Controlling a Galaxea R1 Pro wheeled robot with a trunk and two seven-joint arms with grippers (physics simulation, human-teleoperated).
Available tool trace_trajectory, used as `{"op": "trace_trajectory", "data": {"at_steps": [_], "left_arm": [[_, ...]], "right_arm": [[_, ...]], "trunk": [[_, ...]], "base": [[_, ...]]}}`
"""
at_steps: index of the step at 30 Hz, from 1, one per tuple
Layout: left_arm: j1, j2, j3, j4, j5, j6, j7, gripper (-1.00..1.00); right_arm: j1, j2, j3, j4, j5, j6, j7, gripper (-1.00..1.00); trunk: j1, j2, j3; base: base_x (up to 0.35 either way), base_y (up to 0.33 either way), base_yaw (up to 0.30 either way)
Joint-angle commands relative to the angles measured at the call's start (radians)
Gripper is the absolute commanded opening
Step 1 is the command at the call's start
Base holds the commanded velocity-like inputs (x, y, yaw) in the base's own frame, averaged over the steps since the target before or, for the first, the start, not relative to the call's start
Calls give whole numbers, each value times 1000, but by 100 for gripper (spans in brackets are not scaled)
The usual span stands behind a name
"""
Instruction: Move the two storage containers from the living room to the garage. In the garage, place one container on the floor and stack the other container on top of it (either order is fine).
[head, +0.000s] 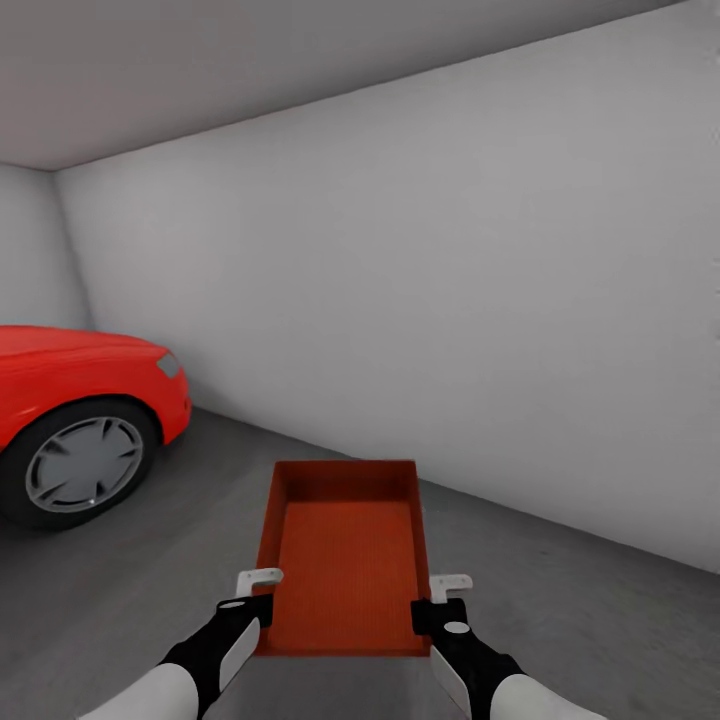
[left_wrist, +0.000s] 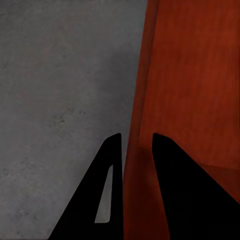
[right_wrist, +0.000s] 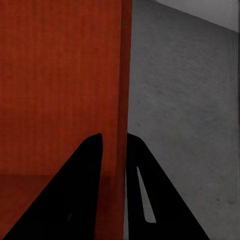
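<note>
A red-orange open-topped storage container (head: 347, 565) sits straight ahead of me in the garage, over the dark concrete floor (head: 580, 620). It hangs above the floor. My left gripper (head: 256, 592) is shut on its left wall near the close end. In the left wrist view that gripper (left_wrist: 136, 146) straddles the red wall (left_wrist: 142, 100), one finger inside and one outside. My right gripper (head: 440, 598) pinches the right wall the same way, and the right wrist view shows this gripper (right_wrist: 116, 139) clamped over the wall (right_wrist: 124, 75).
A red car (head: 75, 395) stands at the left, its front wheel (head: 82, 463) about a container's length from the box. A white wall (head: 450, 300) runs across ahead and to the right. Grey floor lies open on both sides of the box.
</note>
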Motion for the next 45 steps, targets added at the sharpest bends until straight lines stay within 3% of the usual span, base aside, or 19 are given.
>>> {"op": "trace_trajectory", "data": {"at_steps": [1,27,37,45], "left_arm": [[-1,69,31,-7,-18,4,11,-100],[-1,69,28,-12,-18,3,11,-100],[-1,70,28,-15,-18,3,12,-100],[-1,70,28,-5,-17,-74,13,-100]], "right_arm": [[-1,0,-21,3,-20,-4,-5,-100],[-1,-3,-21,3,-20,-5,-5,-100],[-1,-3,-21,3,-20,-5,-5,-100],[-1,-3,-21,3,-20,-5,-5,-100]], "trunk": [[1,-1,-1],[1,-1,-1],[1,-1,-1],[1,-1,-1]], "base": [[315,185,-256],[314,183,-256],[140,51,-256],[5,1,-256]]}}
